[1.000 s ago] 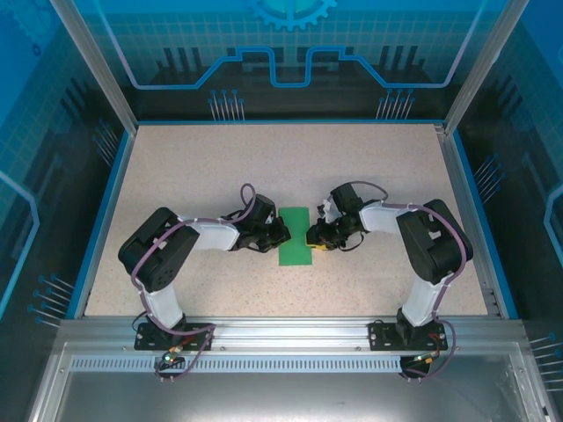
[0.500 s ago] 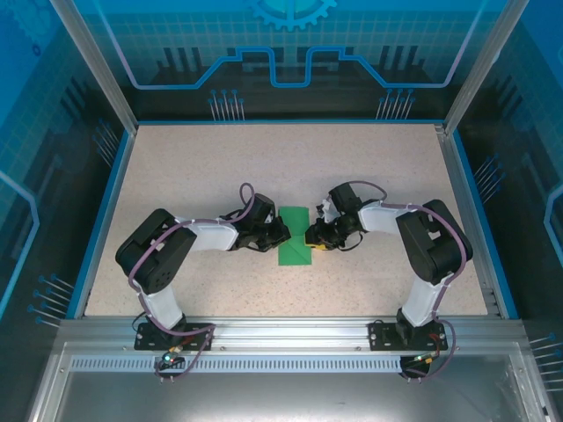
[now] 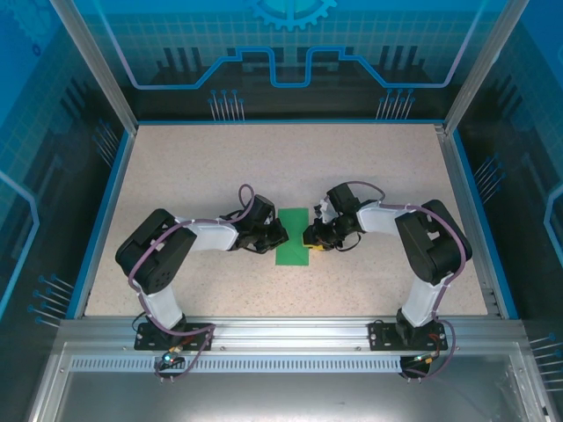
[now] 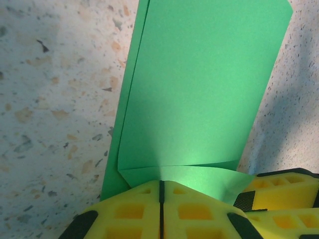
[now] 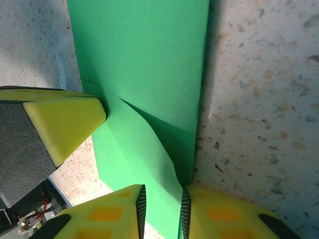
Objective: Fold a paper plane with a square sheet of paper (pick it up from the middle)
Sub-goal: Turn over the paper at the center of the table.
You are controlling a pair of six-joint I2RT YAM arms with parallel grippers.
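**Top external view.** A thin, bright green sheet of paper [image 3: 292, 239] lies on the speckled beige table [image 3: 352, 167], near its centre and between the two arms. It is a narrow rectangle, not a square. Its long axis runs away from the arm bases, with the far end leaning slightly right. The left gripper [image 3: 280, 236] meets its left long edge and the right gripper [image 3: 308, 239] meets its right long edge, both about halfway along. At this size I cannot tell how either pincer stands.

**Left wrist view.** The green sheet of paper [image 4: 199, 89] is in two layers, and the lower one shows as a thin strip along the left side. The sheet runs lengthwise up the picture, flat on the table [image 4: 50, 99]. Its nearest edge lifts in a small curled flap. The yellow pads of the left gripper [image 4: 160, 204] are pressed together, and the flap's crease runs across just beyond their tips, as they nip the paper. A yellow finger [image 4: 279, 186] of the right gripper sits at the lower right, against the sheet's edge.

**Right wrist view.** The sheet [image 5: 144, 55] stretches up the picture, crossed by a slanted crease. A raised ridge of paper runs down between the yellow fingers of the right gripper [image 5: 162, 209], which straddle it. A finger [image 5: 62, 117] of the left gripper touches the sheet's left edge where the crease begins. The table [image 5: 259, 89] lies bare to the right.
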